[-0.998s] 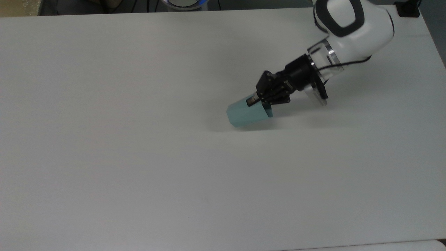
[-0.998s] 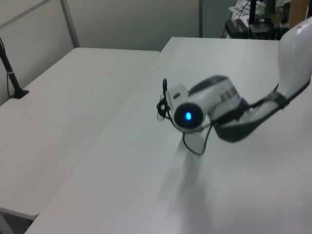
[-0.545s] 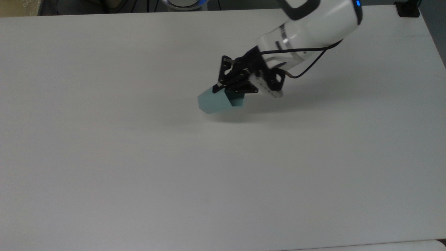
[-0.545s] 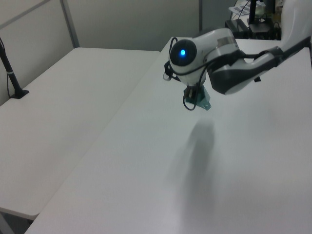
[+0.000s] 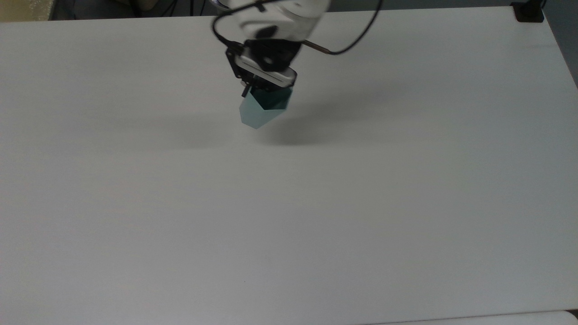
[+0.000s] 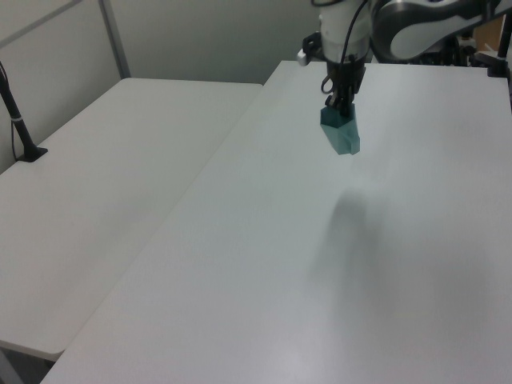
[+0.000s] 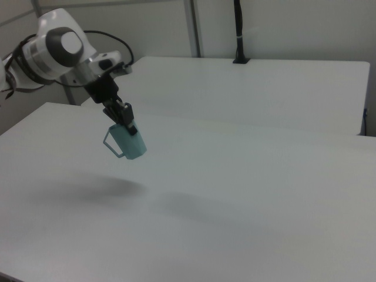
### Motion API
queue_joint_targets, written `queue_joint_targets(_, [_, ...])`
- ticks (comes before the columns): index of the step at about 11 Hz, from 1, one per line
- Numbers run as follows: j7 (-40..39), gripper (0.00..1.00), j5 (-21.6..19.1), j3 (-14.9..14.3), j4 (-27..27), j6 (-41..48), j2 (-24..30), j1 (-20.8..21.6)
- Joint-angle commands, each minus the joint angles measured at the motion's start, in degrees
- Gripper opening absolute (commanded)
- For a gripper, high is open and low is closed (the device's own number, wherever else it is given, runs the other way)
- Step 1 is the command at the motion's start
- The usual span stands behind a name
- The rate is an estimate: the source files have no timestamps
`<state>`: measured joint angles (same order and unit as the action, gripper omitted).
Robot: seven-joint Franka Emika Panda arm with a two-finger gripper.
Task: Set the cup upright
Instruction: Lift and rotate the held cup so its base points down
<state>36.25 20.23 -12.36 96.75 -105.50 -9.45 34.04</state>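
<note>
Cup [image 7: 128, 143] held above white table [image 7: 247, 194], pale partition wall [image 7: 282, 26]

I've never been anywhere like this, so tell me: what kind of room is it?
Probably a robotics lab or test room. A white robot arm holds a small teal cup in its pincer above a plain white table, with a second bare table alongside and bare partition walls behind.
</note>
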Motion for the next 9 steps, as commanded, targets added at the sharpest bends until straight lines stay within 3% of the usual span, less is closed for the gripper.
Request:
queue_joint_targets(1, [-7.04,0.0,-10.43,0.84,13.96,-12.07,8.21,-7.91])
queue_joint_targets(4, [-17.58,0.0,-21.52,-0.12,23.1,-19.45,13.39,-14.86])
queue_joint_targets(6, [-19.64,0.0,-22.77,-2.22,28.04,-25.6,13.94,-15.41])
queue_joint_targets(9, [-20.61,0.0,-22.78,-3.02,32.7,-32.64,12.71,-15.67])
